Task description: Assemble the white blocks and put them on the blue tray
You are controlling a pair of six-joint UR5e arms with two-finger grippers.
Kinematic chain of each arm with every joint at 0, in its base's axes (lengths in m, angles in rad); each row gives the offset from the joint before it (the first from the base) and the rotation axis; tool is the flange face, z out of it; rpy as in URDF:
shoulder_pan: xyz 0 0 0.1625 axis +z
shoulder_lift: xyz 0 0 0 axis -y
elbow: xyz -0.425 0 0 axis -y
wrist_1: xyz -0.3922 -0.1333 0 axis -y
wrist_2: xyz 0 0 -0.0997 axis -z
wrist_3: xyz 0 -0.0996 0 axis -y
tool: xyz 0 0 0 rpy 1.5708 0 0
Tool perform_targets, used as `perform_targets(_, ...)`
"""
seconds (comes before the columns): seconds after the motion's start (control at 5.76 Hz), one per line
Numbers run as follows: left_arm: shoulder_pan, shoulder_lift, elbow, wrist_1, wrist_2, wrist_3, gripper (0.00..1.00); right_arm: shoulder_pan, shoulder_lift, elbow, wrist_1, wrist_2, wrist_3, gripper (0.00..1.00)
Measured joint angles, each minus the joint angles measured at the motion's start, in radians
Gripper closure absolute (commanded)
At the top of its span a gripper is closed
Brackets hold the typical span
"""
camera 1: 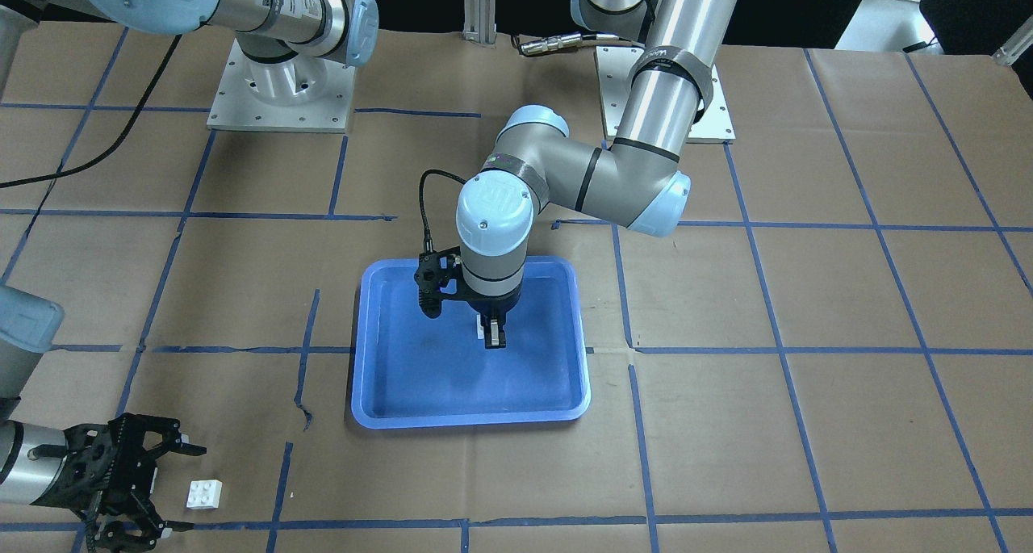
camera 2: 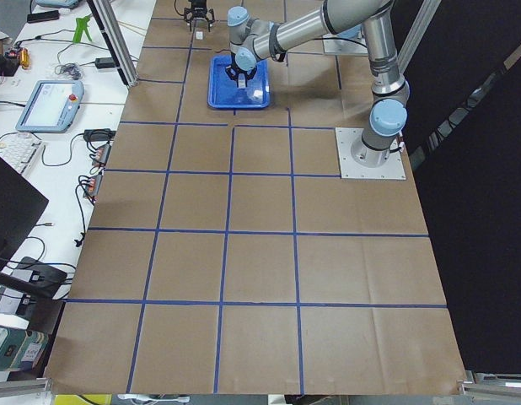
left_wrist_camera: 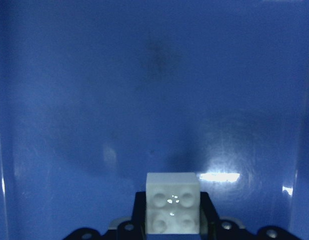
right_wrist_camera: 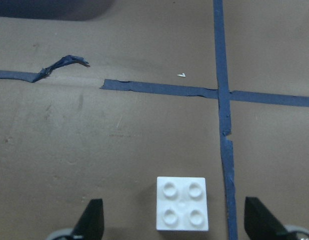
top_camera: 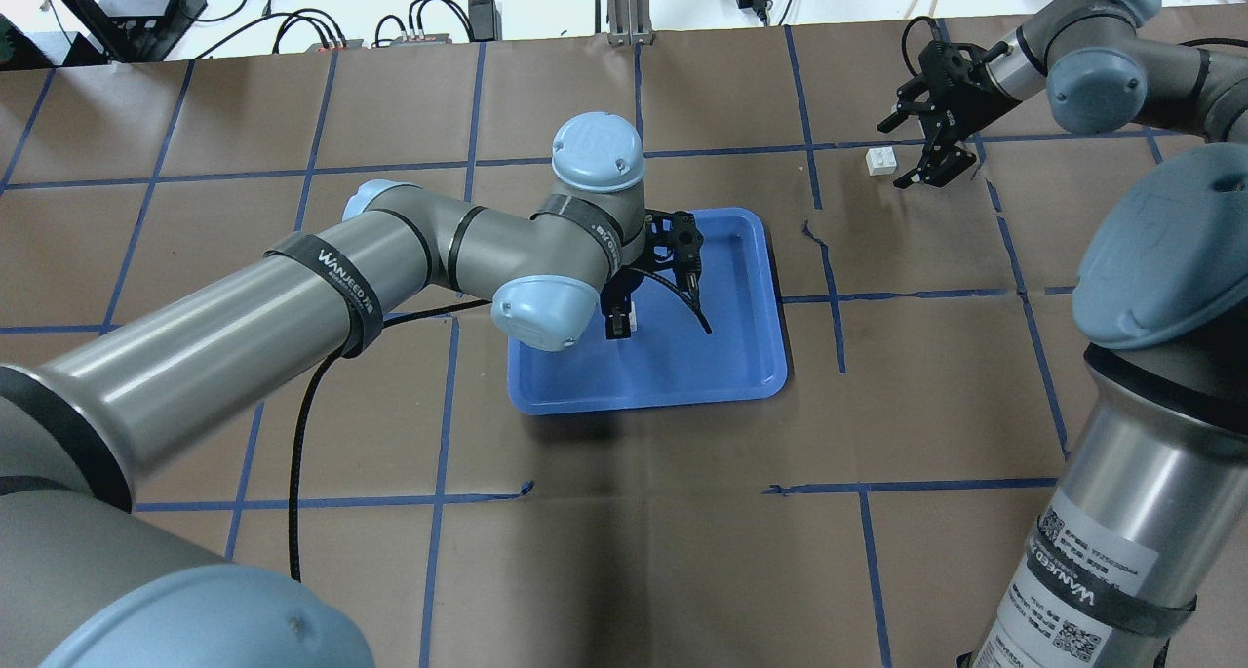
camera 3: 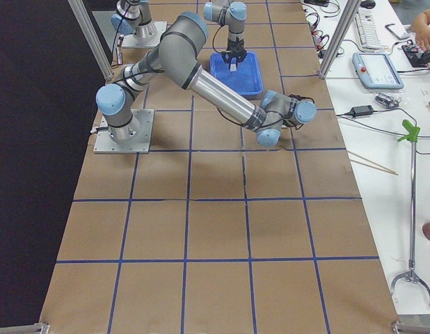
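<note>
Left pincer: the left pincer [camera 1: 493, 335] points down over the middle of the blue tray [camera 1: 420, 375], pinching the held white block [left_wrist_camera: 173, 210] by two opposite side walls, studs facing the wrist camera.
Held block's place: inside the tray's rim and well away from every wall; whether it touches the tray floor I cannot tell.
Right pincer: the right pincer [top_camera: 893, 157] is spread wide and low over the table [top_camera: 936, 395], far out past the tray's corner.
Loose block's place: the loose white block [right_wrist_camera: 182, 203] lies flat on the brown table, studs up, just beside a blue tape line [right_wrist_camera: 223, 115] and well apart from the tray.
Block against pincer: it sits between the two spread fingers [right_wrist_camera: 92, 222], touched by neither, squared to them and roughly centred in the gap.
How the blocks handle: probably very light, hard and stiff plastic with smooth, somewhat slippery walls; they should not crush, but a small block could twist or pop out if pinched off-centre.
Where to hold: the flat side walls, low enough to leave the studs free, so that one block can be pressed onto the other.
Joining: likely a firm, straight push with the studs lined up; a tilt would probably jam them.
Task stage: the blocks are not yet joined.
</note>
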Motion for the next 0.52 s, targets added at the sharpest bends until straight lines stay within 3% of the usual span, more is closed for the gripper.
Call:
perform_targets(0.17, -0.001, -0.012, -0.009, 0.024, 0.0, 0.002, 0.01, 0.0, 0.003, 0.002, 0.0, 0.001, -0.002, 0.46)
perform_targets(0.35, -0.002, -0.016, -0.021, 0.038, -0.001, -0.001, 0.0, 0.0, 0.006, 0.003, -0.001, 0.001, -0.004, 0.61)
perform_targets(0.52, -0.002, -0.013, -0.029, 0.04, 0.0, -0.002, 0.0, -0.001, 0.006, 0.002, -0.002, 0.002, -0.013, 0.66)
